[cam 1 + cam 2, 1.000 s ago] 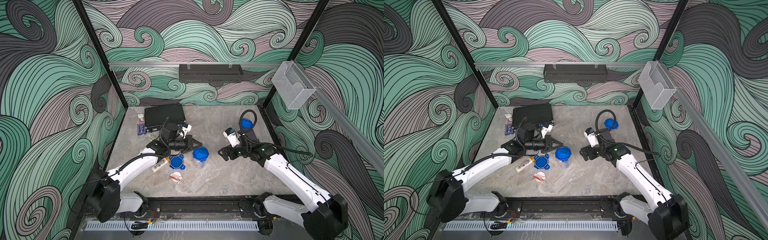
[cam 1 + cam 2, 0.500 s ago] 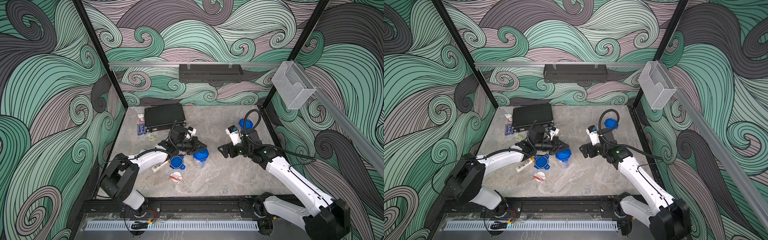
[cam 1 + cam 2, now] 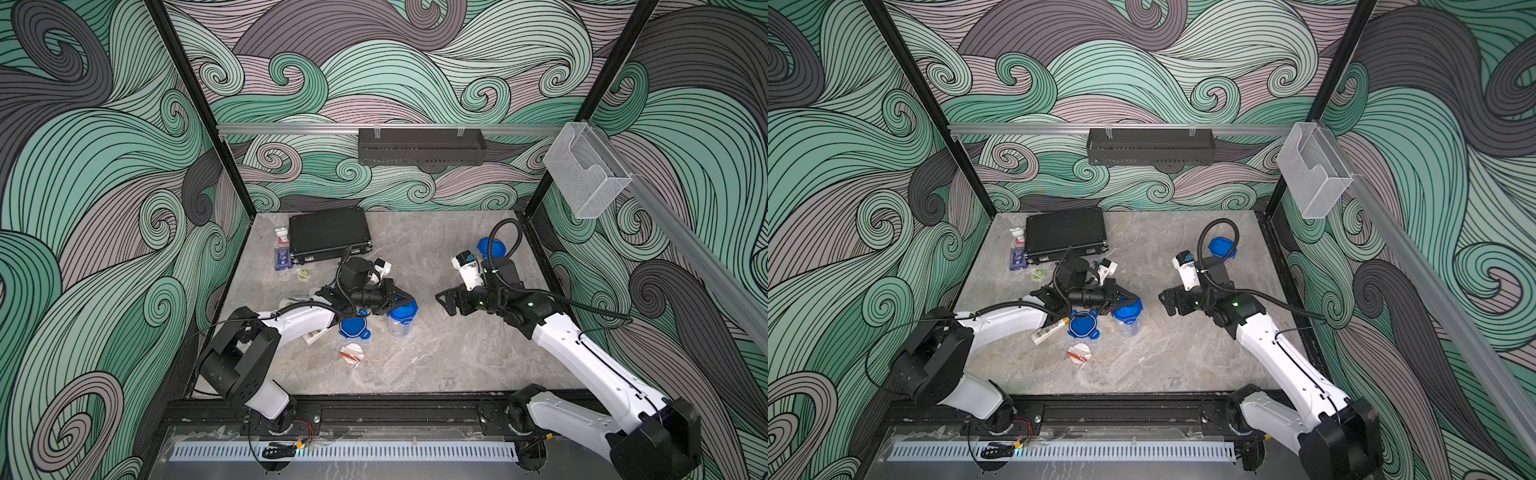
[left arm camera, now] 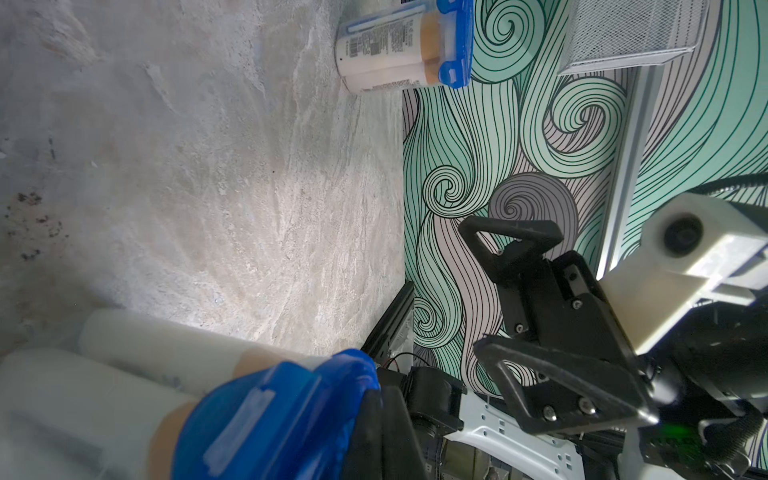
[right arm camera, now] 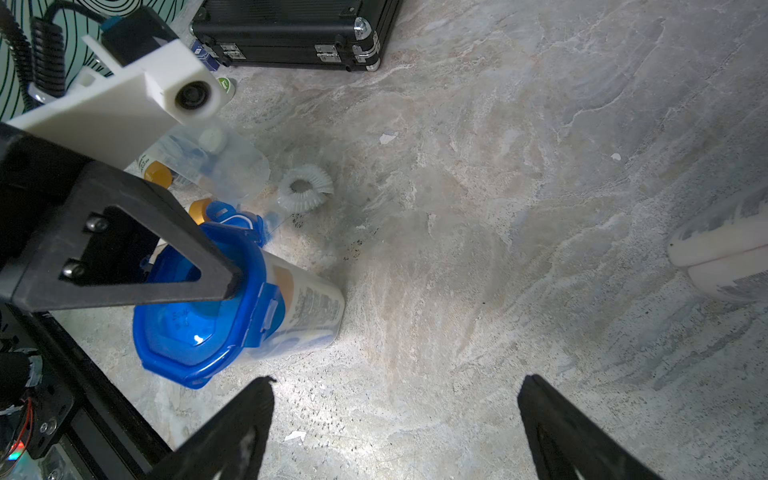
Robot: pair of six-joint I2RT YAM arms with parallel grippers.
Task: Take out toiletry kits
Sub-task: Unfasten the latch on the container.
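Note:
One toiletry kit, a clear container with a blue lid [image 3: 402, 316] [image 3: 1128, 312] [image 5: 199, 328], stands mid-table and holds white bottles with orange caps. My left gripper [image 3: 405, 301] [image 3: 1130, 300] [image 4: 386, 432] is shut, its tips resting against that lid's rim. My right gripper [image 3: 445, 301] [image 3: 1168, 301] [image 5: 395, 415] hangs open to the container's right, with nothing between its fingers. A second lidded kit [image 3: 492, 248] [image 4: 405, 45] stands at the back right behind the right arm. A loose blue lid [image 3: 353, 328], a white tube [image 3: 316, 334] and a round white packet [image 3: 352, 353] lie near the left arm.
The black ribbed case [image 3: 328, 232] lies shut at the back left, with a pump bottle [image 3: 282, 249] beside it. A small green disc [image 3: 304, 273] is in front of them. An opened clear container [image 5: 216, 166] and a white ruffled ring [image 5: 305, 193] lie under the left arm.
My left gripper, still shut, has moved right and down onto the blue-lidded container's lid. The right gripper has barely moved and stays open.

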